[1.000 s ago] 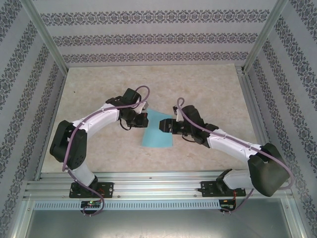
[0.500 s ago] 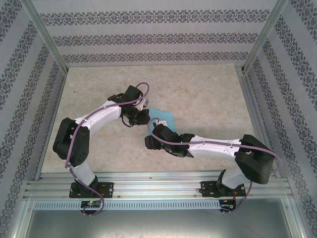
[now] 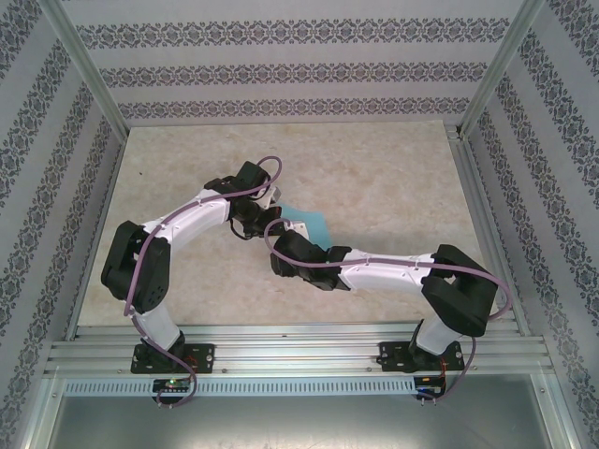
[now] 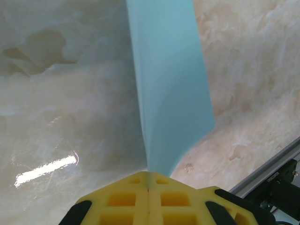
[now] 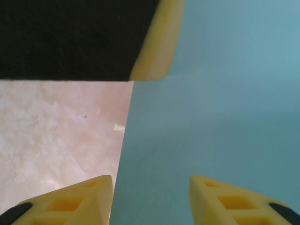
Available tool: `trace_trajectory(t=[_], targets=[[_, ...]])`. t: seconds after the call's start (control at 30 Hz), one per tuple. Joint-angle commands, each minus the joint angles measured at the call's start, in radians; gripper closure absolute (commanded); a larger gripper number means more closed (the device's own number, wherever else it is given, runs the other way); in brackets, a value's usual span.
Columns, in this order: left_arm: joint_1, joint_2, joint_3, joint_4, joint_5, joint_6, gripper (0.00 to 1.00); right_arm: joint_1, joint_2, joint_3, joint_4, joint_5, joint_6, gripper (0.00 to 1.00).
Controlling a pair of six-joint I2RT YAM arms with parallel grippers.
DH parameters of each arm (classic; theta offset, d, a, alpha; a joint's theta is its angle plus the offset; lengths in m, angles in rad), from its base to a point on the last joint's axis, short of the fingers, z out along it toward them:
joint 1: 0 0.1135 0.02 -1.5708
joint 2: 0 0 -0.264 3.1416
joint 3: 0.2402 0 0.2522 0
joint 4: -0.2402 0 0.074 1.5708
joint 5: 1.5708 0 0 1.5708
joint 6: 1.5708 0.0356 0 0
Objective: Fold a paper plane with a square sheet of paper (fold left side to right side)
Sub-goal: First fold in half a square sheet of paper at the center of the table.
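**Left fingers (image 4: 148, 182) pinching the square sheet of paper (image 4: 168, 84), right fingers (image 3: 281, 266) spread**

On the marbled counter (image 4: 61, 117), mid-scene, the sheet is lifted by one edge in my left pinch. My right fingers hover over its flat part. Pressing unevenly could skew the crease or crumple it. No writing I can read.

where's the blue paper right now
In the top view the square sheet of paper is near the middle of the table; the left gripper pinches one edge, jaws shut, and the right gripper is open over it.
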Motion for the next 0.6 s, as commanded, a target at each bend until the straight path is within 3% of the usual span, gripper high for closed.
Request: trace_trajectory(t=[0.0,0.2,0.4,0.57], targets=[[0.016,0.006,0.023,-0.035,0.01,-0.002,1.0,0.012,0.009,0.033,-0.006,0.007,-0.014,0.6],[0.019,0.008,0.022,-0.034,0.006,0.002,1.0,0.012,0.005,0.037,-0.013,-0.015,-0.026,0.69],[0.02,0.014,0.022,-0.035,0.004,0.003,1.0,0.02,0.003,0.061,-0.04,-0.021,-0.046,0.65],[0.021,0.014,0.021,-0.03,0.006,0.003,1.0,0.025,0.003,0.064,-0.05,-0.015,-0.047,0.72]])
